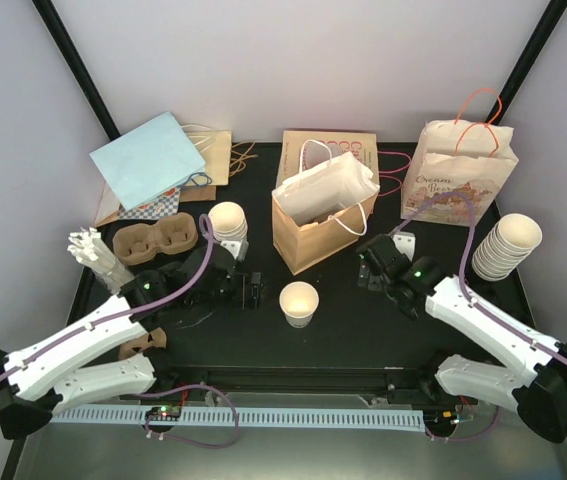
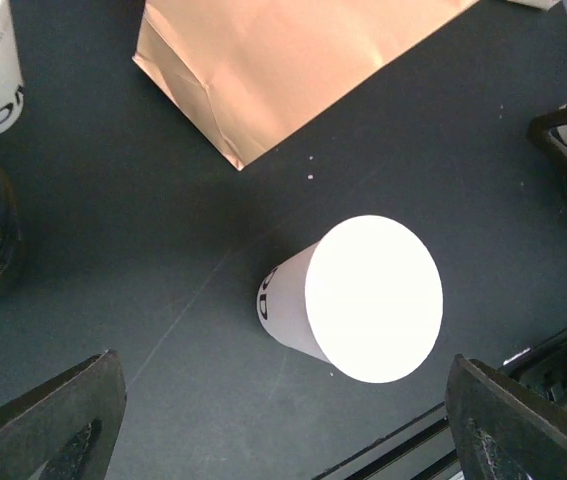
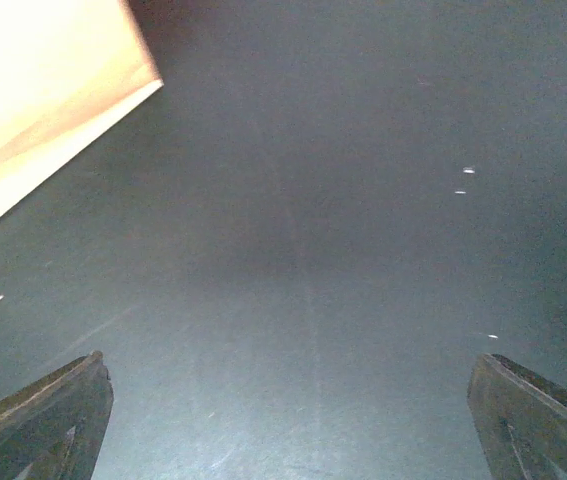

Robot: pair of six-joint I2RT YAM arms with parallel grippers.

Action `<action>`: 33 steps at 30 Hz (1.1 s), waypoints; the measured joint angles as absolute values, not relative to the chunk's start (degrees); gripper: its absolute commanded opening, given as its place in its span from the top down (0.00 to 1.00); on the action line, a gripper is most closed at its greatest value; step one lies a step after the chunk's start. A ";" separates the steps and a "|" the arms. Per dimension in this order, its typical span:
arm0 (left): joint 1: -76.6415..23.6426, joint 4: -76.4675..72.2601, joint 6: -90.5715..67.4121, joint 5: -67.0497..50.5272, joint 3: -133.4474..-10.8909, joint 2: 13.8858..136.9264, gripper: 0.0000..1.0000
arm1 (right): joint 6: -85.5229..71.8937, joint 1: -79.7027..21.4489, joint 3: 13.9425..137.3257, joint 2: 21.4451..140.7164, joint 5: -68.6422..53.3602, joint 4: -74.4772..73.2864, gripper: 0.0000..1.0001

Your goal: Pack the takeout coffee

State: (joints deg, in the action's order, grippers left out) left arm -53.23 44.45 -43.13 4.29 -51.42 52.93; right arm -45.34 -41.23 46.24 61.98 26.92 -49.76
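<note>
Dark fingers (image 2: 58,420) of the left claw (image 2: 281,405) fill the lower corners of the left wrist view, spread wide with nothing between the pads. The takeout coffee cup (image 2: 363,300) stands upright on the black worktop (image 2: 113,220) just ahead of that gap, nearer the view's right-hand finger, touching neither. Its mouth is open with no lid on it, and dark print shows on its side.

From overhead, the cup (image 1: 299,303) sits front and centre, just to the right of the left claw (image 1: 253,290) and apart from it. The right claw (image 1: 368,265) is farther off, to the cup's right and slightly behind. Its fingers (image 3: 38,420) are likewise spread, over bare worktop, pinching nothing.

Edges and room:
- The brown paper bag (image 1: 313,235) stands upright directly behind the cup, with a strip of bare worktop between them. A white bag (image 1: 328,190) sits inside it.
- The bag's lower corner (image 3: 43,100) is close to the right claw.
- The worktop's near edge (image 1: 293,372) runs in front of the cup, with open surface on that side.
- Nested cup stacks lie at left (image 1: 228,222) and far right (image 1: 506,245), both well apart from the cup.
- The pulp carrier (image 1: 153,240) sits behind the left arm.
</note>
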 measured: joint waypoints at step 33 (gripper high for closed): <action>-52.45 48.62 -38.94 2.37 -48.49 46.89 0.07 | -51.20 9.43 47.37 51.66 28.05 -59.92 0.00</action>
